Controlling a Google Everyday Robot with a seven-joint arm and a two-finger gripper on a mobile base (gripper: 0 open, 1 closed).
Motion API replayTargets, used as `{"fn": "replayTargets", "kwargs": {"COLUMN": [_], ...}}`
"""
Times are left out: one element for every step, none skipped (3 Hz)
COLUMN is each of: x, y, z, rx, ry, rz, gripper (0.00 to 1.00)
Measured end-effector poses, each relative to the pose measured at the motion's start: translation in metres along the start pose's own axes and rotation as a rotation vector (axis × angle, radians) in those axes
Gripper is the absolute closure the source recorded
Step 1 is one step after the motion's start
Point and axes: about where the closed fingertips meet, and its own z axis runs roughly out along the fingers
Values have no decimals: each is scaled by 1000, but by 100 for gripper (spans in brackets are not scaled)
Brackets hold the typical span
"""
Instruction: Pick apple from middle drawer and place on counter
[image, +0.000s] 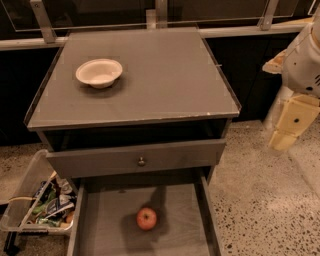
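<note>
The apple (146, 218), small and red with a yellowish patch, lies on the bare floor of the open middle drawer (102, 225), near its middle. The counter (165, 75) is the flat grey cabinet top above it. My gripper (291, 125) hangs at the far right, beside the cabinet and level with its front edge. It is well away from the apple, up and to the right, and holds nothing that I can see.
A white bowl (99, 73) stands on the counter's left part. The upper drawer front with a round knob (141, 161) overhangs the back of the open drawer. A clear bin of packets (42, 205) sits on the speckled floor at the left. A railing (160, 20) runs behind the counter.
</note>
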Motion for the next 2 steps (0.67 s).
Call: {"fn": "replayTargets", "kwargs": {"x": [-7, -17], "y": [16, 38], "z": [23, 50], "rx": [-18, -43], "ry": [-51, -143], "rz": [-24, -76], "gripper": [0, 0]}}
